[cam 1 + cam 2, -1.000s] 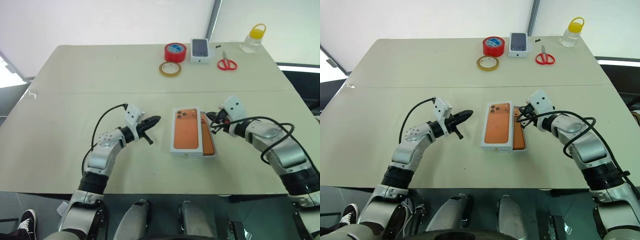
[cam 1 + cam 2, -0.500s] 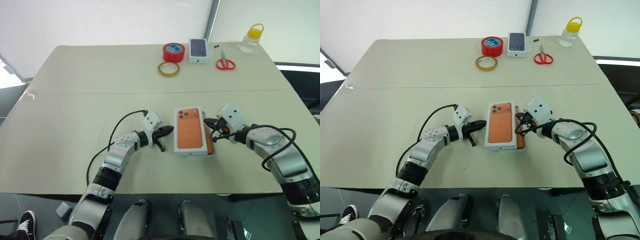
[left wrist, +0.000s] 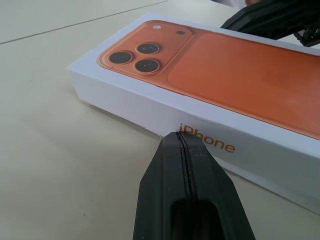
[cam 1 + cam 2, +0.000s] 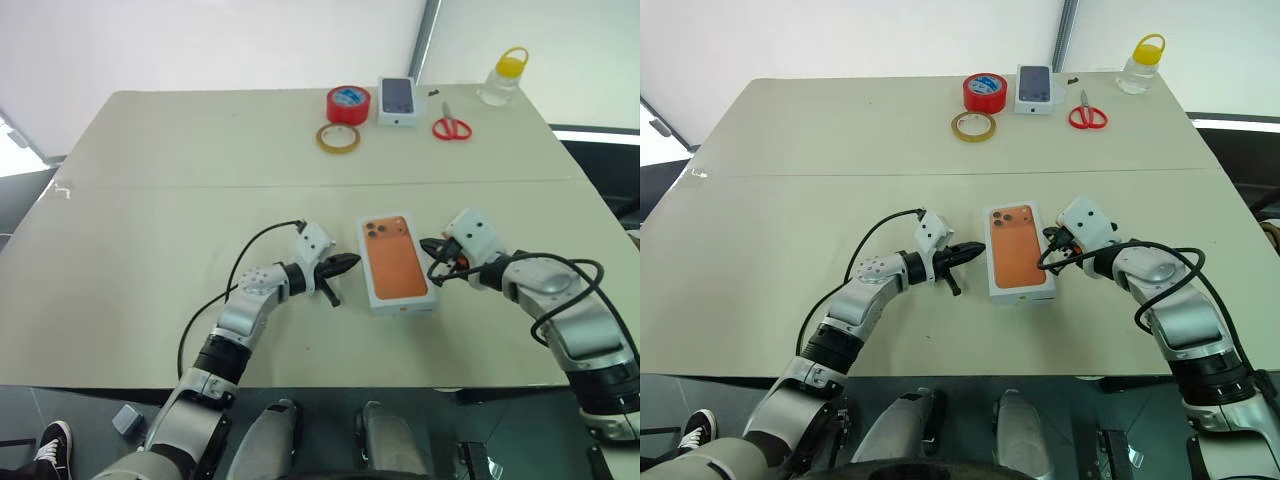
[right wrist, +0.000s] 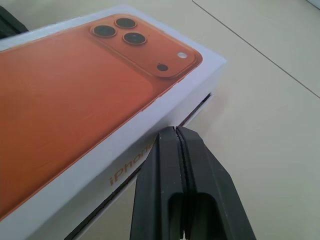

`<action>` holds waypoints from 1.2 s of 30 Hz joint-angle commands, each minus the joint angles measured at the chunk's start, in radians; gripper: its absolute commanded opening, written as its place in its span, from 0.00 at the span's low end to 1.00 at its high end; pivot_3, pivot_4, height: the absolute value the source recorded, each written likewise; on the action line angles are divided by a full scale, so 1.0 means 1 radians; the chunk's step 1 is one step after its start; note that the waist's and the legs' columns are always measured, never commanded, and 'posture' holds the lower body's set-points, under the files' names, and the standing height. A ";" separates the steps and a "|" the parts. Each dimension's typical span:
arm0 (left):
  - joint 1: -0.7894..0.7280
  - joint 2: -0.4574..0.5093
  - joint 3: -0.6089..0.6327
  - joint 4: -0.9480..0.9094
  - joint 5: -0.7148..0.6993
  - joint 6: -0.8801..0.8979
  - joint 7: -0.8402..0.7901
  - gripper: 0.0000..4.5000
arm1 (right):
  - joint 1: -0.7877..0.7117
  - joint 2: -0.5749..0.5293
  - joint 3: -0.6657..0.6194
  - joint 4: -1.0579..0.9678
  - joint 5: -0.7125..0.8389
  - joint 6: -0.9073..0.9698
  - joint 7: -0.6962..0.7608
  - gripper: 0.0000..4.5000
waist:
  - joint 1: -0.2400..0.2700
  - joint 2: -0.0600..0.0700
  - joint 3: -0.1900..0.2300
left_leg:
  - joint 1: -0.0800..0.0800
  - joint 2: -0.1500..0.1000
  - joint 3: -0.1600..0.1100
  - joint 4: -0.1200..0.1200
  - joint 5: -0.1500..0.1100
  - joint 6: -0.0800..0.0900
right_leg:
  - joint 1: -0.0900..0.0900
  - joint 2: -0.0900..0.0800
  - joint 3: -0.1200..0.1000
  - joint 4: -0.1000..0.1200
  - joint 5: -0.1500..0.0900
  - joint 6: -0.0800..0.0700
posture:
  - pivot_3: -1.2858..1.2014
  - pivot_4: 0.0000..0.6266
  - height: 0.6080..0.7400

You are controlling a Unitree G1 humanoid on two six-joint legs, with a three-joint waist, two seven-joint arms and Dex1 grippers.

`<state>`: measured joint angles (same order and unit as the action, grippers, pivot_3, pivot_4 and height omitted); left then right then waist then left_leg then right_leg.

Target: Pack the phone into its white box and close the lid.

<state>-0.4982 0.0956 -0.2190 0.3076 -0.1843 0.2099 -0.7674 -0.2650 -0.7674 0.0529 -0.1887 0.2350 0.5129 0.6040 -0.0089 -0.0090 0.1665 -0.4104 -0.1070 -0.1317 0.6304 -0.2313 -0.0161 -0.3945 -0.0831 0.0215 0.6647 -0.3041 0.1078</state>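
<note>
Both grippers (image 4: 352,262) (image 4: 428,246) shut, flanking lid (image 4: 398,262), tape rolls (image 4: 348,104), scissors (image 4: 452,127) beyond

light: bright, even, glaring off pale backdrop | shadows: lying soft, faint | focus: wrist views blurring up close

— How many boxes on the tabletop (image 4: 150,200)?
— Two: one orange-printed box (image 4: 397,262), one small box (image 4: 398,100) beyond it.
— Tape?
— Two rolls, red (image 4: 349,104) and tan (image 4: 340,137). One scissors (image 4: 452,127), one bottle (image 4: 502,78), beyond too.
</note>
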 commanded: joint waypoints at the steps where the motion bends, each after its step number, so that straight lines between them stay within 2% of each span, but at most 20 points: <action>1: 0.006 -0.011 -0.018 -0.035 0.000 -0.018 -0.014 0.00 | 0.015 0.007 -0.021 -0.050 -0.011 -0.013 0.008 0.01 | 0.000 0.000 0.000 | 0.000 0.000 0.000 0.000 0.000 0.000 | 0.000 0.000 0.000 0.000 0.000 0.000 | 0.52 0.24 1.00; 9: 0.009 -0.019 -0.013 -0.063 -0.014 0.007 -0.012 0.00 | 0.023 0.009 -0.009 -0.057 -0.051 -0.023 0.021 0.01 | -0.001 0.000 0.000 | 0.000 0.000 0.000 0.000 0.000 0.000 | 0.000 0.000 0.000 0.000 0.000 0.000 | 0.52 0.24 1.00; 24: -0.018 -0.018 -0.015 -0.006 0.021 -0.019 -0.004 0.00 | 0.040 0.014 -0.022 -0.045 -0.095 -0.043 0.026 0.01 | 0.000 0.000 0.000 | 0.000 0.000 0.000 0.000 0.000 0.000 | 0.000 0.000 0.000 0.000 0.000 0.000 | 0.52 0.24 1.00; 31: -0.007 0.018 0.063 -0.085 -0.043 0.022 0.000 0.00 | 0.011 0.003 -0.072 0.010 -0.103 -0.061 0.020 0.01 | -0.003 0.000 0.000 | 0.000 0.000 0.000 0.000 0.001 -0.001 | 0.000 0.000 0.000 0.001 0.000 0.000 | 0.52 0.24 1.00; 36: -0.077 0.015 0.102 -0.065 -0.062 0.027 0.027 0.00 | -0.070 0.025 -0.121 0.038 -0.059 -0.069 0.032 0.01 | -0.002 0.000 0.000 | 0.000 0.000 0.000 0.000 0.001 -0.001 | 0.000 0.000 0.000 0.001 0.000 0.000 | 0.52 0.24 1.00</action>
<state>-0.5310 0.1205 -0.1348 0.2622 -0.2288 0.2521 -0.7528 -0.2946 -0.7549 -0.0266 -0.1289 0.1467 0.4648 0.6315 -0.0109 -0.0090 0.1664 -0.4100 -0.1069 -0.1317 0.6308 -0.2306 -0.0173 -0.3944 -0.0826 0.0216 0.6656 -0.3040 0.1077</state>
